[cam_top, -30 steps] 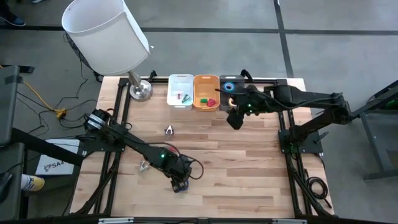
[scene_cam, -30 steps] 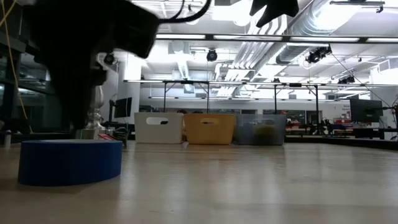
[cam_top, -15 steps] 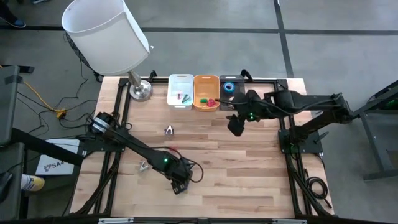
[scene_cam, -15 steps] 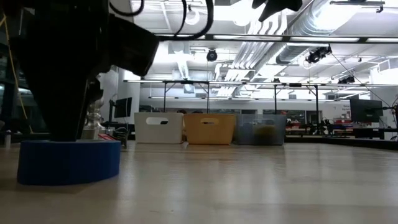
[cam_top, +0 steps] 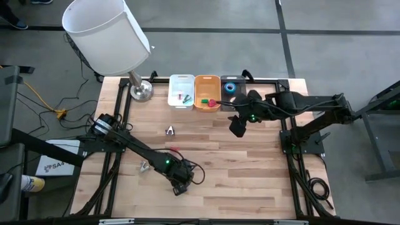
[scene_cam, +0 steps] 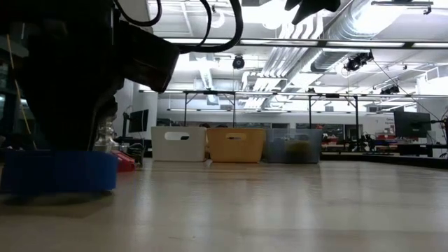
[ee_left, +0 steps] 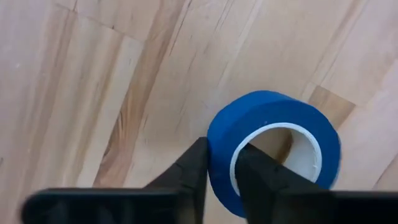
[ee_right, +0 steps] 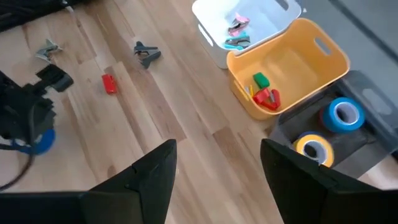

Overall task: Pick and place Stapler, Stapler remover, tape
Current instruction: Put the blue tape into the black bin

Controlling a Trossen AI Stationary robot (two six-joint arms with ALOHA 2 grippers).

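A blue tape roll (ee_left: 273,146) with a white core sits near the table's near edge (cam_top: 179,186), under my left gripper (ee_left: 225,177), which is shut on it. In the low view the roll (scene_cam: 59,171) shows close up at the left. My right gripper (ee_right: 217,186) hangs open above the table (cam_top: 237,127), in front of the grey bin (ee_right: 367,134) that holds a blue roll (ee_right: 343,115) and a yellow roll (ee_right: 314,148). A small red stapler (ee_right: 109,83) and a dark staple remover (ee_right: 146,53) lie on the wood. My left gripper holds the blue roll by its wall (ee_left: 219,149), at the side nearest the wrist. One finger (ee_left: 255,177) is inside the open centre and the other finger (ee_left: 194,171) is outside. The fingers come from above. In the low view the roll seems just clear of the table.
White bin (cam_top: 182,91), orange bin (cam_top: 207,92) with a red and a green item, and the grey bin stand in a row at the far edge. A lamp with a white shade (cam_top: 106,34) stands at the far left corner. A silver clip (cam_top: 144,167) lies left of my left gripper.
In the low view the blue roll has shifted toward the table's left and risen a little, with my left arm over it. My right gripper has drawn slightly away from the bins toward the near edge.
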